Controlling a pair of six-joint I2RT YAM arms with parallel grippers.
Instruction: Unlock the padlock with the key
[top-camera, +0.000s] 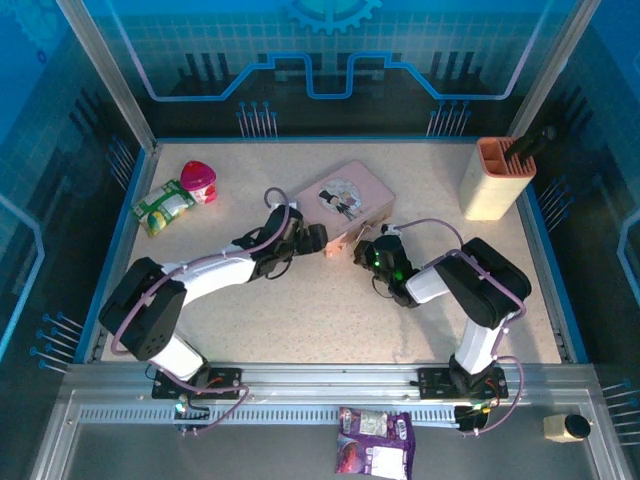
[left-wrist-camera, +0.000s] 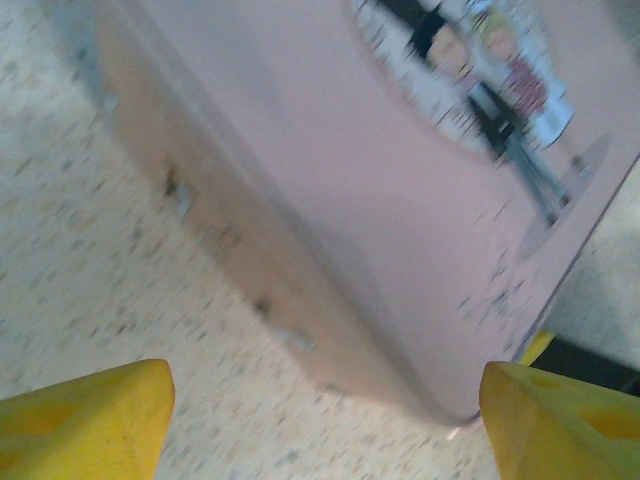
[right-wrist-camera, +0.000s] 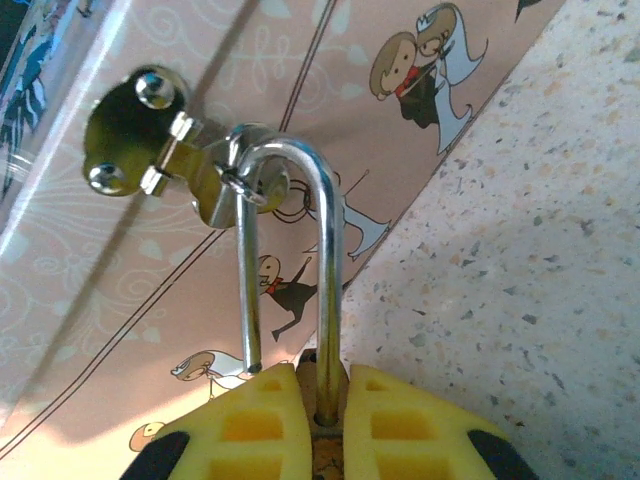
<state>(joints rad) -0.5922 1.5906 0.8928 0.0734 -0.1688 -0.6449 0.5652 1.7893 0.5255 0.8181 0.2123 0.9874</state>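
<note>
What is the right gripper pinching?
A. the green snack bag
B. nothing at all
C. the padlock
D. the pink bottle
C: in the right wrist view the right gripper is shut on the padlock, whose silver loop hooks through the latch on the tin.

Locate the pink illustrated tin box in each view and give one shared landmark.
Top external: pink illustrated metal tin box, just above centre.
Left wrist: tin across the upper middle, blurred.
Right wrist: tin's wall along the left.
Shared landmark: speckled beige tabletop beneath it.
</note>
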